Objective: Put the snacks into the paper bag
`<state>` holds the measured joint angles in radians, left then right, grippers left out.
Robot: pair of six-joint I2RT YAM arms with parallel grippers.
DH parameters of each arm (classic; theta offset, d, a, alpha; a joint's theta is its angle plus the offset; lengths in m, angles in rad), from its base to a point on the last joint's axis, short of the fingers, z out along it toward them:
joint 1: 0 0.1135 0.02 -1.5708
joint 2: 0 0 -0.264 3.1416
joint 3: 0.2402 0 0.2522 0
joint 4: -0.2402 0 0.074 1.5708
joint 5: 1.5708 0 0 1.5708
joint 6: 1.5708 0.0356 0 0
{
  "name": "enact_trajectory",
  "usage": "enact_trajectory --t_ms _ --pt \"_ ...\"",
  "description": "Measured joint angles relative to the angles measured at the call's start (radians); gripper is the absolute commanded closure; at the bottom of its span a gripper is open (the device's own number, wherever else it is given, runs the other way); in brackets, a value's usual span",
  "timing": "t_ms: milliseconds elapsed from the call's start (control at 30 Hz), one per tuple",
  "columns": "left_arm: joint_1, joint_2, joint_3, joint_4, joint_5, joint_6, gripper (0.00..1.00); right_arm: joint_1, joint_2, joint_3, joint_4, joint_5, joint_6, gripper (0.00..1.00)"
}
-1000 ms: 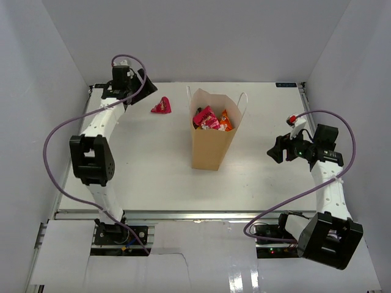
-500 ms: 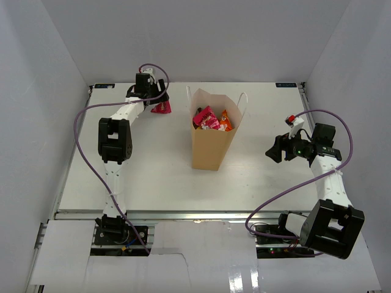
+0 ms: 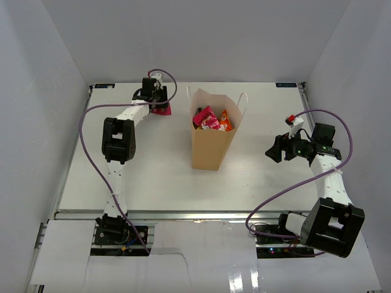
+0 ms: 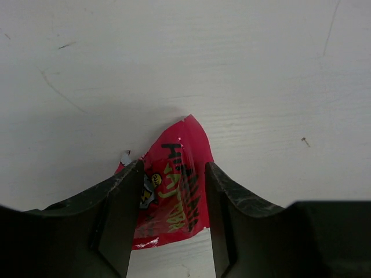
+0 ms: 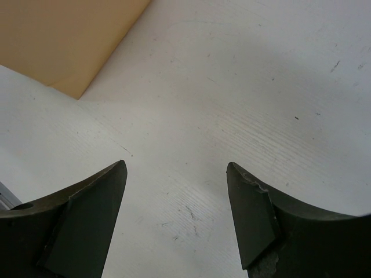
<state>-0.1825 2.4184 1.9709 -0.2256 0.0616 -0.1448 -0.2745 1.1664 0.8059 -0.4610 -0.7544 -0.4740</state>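
The tan paper bag (image 3: pixel 211 146) stands upright mid-table, with pink, red and orange snacks (image 3: pixel 212 119) showing in its open top. One red snack packet (image 3: pixel 165 109) lies flat on the table at the far left of the bag. My left gripper (image 3: pixel 156 102) is down over it. In the left wrist view the open fingers (image 4: pixel 124 202) straddle the red packet (image 4: pixel 174 197). My right gripper (image 3: pixel 273 150) is open and empty, right of the bag. The bag's lower corner (image 5: pixel 75 40) shows in the right wrist view, beyond the gripper (image 5: pixel 177 168).
White walls enclose the table on the left, back and right. A purple cable (image 3: pixel 91 152) loops off the left arm and another (image 3: pixel 287 195) off the right arm. The red packet lies near the table's far edge.
My left arm has swung right from the far-left corner and come down over the red packet, jaws now on either side of it. The right arm has barely moved.
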Motion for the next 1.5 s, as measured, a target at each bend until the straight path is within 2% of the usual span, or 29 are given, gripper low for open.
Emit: enact_trajectory --t_ms 167,333,433,633,800,900,1033,1133,1233,1333,1500 --pt "0.0 -0.008 -0.04 0.008 -0.013 0.018 0.44 0.0 0.0 0.0 0.0 -0.012 0.002 0.24" --pt "0.0 -0.036 -0.094 0.016 -0.021 0.024 0.67 0.0 -0.005 0.0 0.0 -0.017 0.003 0.24" --pt "0.0 -0.073 -0.146 0.015 -0.021 0.022 0.77 0.0 -0.014 0.0 0.0 -0.024 0.003 0.24" --pt "0.0 -0.231 -0.359 0.03 -0.015 -0.034 0.88 0.0 -0.035 0.0 0.0 -0.035 0.003 0.24" --pt "0.0 -0.49 -0.608 0.082 0.052 -0.108 0.9 0.0 -0.048 0.0 -0.001 -0.036 0.002 0.24" --pt "-0.002 -0.735 -0.752 0.137 0.121 -0.149 0.9 0.0 -0.051 0.0 -0.002 -0.038 0.0 0.24" --pt "-0.04 -1.085 -0.864 0.237 0.193 -0.189 0.9 0.0 -0.051 0.0 -0.003 -0.038 -0.002 0.24" --pt "-0.134 -1.259 -0.867 0.306 0.227 -0.196 0.91 0.0 -0.049 0.0 -0.004 -0.038 -0.004 0.24" --pt "-0.247 -1.326 -0.821 0.343 0.258 -0.197 0.9 0.0 -0.04 0.001 -0.007 -0.039 -0.004 0.24" --pt "-0.344 -1.282 -0.734 0.354 0.252 -0.183 0.89 0.0 -0.029 0.007 -0.01 -0.039 -0.005 0.24" --pt "-0.456 -1.088 -0.592 0.333 0.214 -0.13 0.88 0.0 -0.027 0.021 -0.013 -0.042 -0.006 0.24"
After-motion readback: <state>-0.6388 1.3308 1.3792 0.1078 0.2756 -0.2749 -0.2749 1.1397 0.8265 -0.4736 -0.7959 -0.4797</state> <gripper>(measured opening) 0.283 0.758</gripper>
